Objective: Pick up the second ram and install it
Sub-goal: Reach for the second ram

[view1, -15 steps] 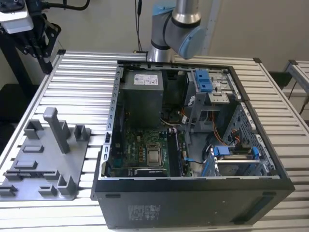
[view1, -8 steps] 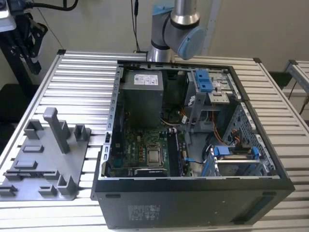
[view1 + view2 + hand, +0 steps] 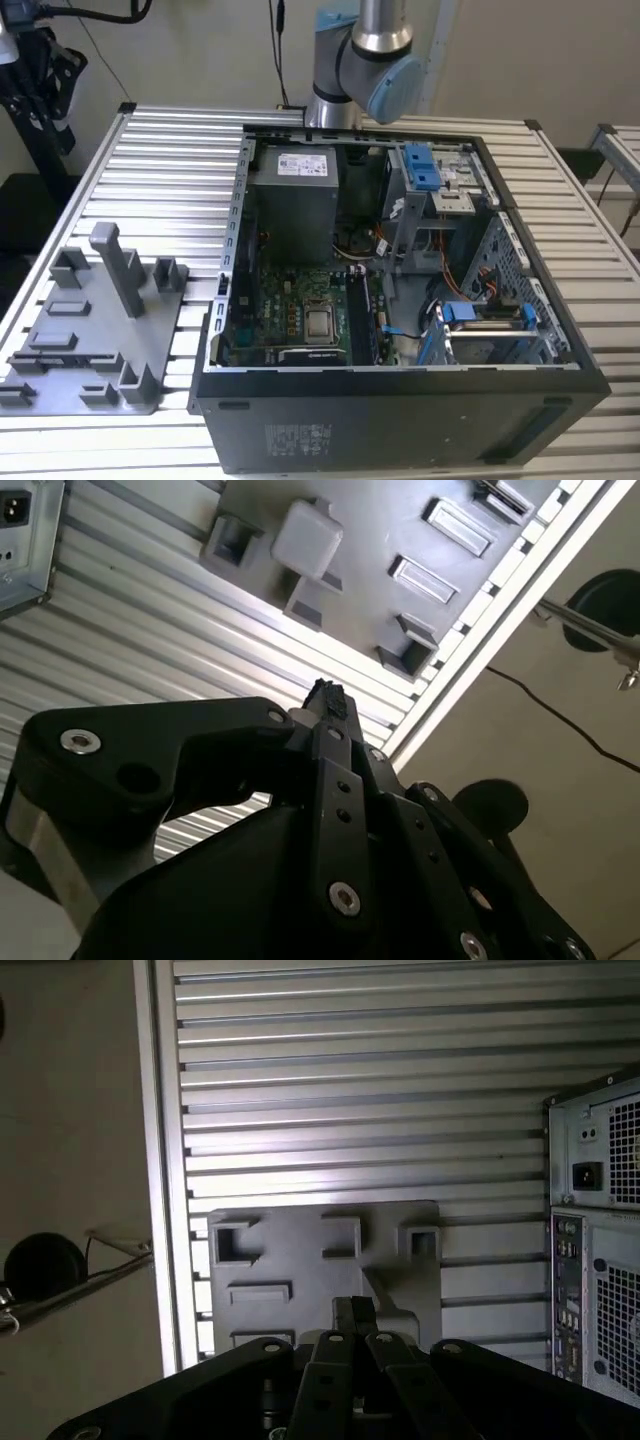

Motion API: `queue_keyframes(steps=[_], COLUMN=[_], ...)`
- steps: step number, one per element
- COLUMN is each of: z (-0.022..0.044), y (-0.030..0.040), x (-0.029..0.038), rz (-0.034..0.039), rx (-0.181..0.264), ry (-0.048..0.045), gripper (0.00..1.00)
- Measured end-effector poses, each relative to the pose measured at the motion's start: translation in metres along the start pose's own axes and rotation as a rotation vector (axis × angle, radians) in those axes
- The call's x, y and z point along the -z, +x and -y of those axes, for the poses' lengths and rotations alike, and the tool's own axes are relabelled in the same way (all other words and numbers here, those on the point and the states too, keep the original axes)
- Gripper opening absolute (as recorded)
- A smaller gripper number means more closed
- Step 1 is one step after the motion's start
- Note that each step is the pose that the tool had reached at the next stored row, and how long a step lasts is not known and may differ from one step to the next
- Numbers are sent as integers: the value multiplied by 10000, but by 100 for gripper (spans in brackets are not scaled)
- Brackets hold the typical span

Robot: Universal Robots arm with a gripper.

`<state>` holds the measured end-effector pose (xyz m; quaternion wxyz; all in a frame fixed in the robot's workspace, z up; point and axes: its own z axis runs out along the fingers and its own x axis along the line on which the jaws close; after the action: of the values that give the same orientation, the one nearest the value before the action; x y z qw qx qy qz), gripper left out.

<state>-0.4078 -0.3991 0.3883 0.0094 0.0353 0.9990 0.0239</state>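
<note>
Plainly closed on nothing, the gripper (image 3: 352,1312) hangs above the tabletop (image 3: 350,1110); the grey tray (image 3: 300,1260) lies just beyond its tips, the computer case (image 3: 600,1260) off to one side. Where the second ram lies cannot be told.

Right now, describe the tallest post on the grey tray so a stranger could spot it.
On the ribbed metal table sits an open computer case; a flat grey tray lies beside it on the exterior view's left. On it stands one upright post with a wider cap, far taller than the low blocks and brackets around it.
</note>
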Motion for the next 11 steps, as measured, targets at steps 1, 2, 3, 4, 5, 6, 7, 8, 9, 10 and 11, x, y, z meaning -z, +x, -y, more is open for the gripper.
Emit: queue_keyframes(steps=[1,2,3,4,5,6,7,8,9,10,11], z=[3,5,7,8,8,8,8,11,18,32,54], y=[25,44,58,62,62,62,62,61,60,57,50], x=[-2,-3,-4,-4,-4,-4,-4,-3,-3,-4,-4], rz=[-1,-1,-2,-5,-8,-9,-10,-12,-14,-18,-28], rx=[1,1,1,0,1,1,1,1,0,-1,-1], ry=[0,0,0,-1,0,0,0,1,1,1,2], gripper=[11,11,11,11,11,11,11,11,11,11,11])
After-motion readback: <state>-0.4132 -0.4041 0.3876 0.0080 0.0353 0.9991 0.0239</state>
